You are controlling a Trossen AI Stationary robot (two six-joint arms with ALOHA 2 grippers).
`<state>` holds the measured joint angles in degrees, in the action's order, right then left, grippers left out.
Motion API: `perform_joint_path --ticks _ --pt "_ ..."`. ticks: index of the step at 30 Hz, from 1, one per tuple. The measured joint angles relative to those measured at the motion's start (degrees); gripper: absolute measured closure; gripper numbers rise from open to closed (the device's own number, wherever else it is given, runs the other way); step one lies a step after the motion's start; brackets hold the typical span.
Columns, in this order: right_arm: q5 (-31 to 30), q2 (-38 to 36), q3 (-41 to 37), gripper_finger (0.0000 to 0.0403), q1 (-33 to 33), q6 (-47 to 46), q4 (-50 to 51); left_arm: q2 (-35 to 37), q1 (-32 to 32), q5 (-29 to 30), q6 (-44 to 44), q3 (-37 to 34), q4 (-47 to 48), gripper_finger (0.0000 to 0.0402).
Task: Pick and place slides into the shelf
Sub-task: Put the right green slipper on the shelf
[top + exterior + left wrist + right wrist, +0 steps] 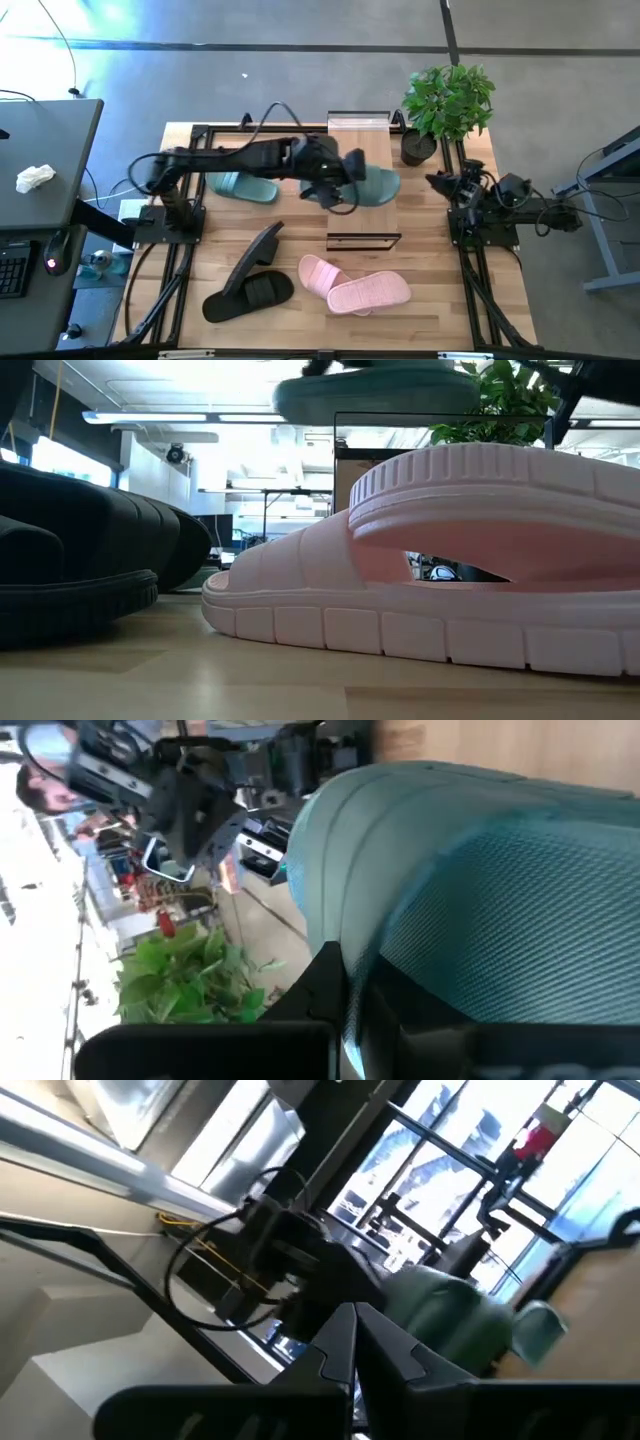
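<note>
My left gripper (340,186) reaches over the table's middle and is shut on a sage green slide (378,186). It holds the slide in the air above the shelf (362,130), a small wood-board rack with a thin black frame. The low view shows this slide (375,392) high up and about level. The second green slide (241,186) lies flat on the table left of the shelf. The black pair (250,282) sits near the front, one slide leaning on the other. The pink pair (356,286) lies beside it. My right gripper (437,181) waits shut at the table's right side. My left gripper holds the green slide by the edge of its strap, coming at it slanting down from the left. One dark finger (330,990) lies against the slide's edge; the other is on the inner side of the strap. The slide is lifted clear, roughly level, above the shelf.
A potted plant (447,100) stands at the far right corner, close to the shelf and my right arm. The pink slide (440,560) and a black slide (80,570) fill the near part of the table. A desk (40,170) stands off the table's left.
</note>
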<state>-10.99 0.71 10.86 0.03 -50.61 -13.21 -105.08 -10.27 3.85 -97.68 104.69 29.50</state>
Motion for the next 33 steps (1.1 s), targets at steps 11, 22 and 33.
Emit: perform_joint_path --ticks 11,22,33 --pt "0.4 0.3 4.3 0.0402 0.0 1.6 7.2 -8.2 -1.7 -0.9 0.4 2.7 0.0 0.0401" --pt "0.4 0.4 4.4 0.0402 0.0 1.7 11.1 -11.3 -1.4 -1.7 1.7 2.7 -4.7 0.0401" --pt "0.4 0.4 4.4 0.0402 0.0 3.1 11.4 -12.3 -1.3 -1.8 2.0 2.6 -3.9 0.0397"
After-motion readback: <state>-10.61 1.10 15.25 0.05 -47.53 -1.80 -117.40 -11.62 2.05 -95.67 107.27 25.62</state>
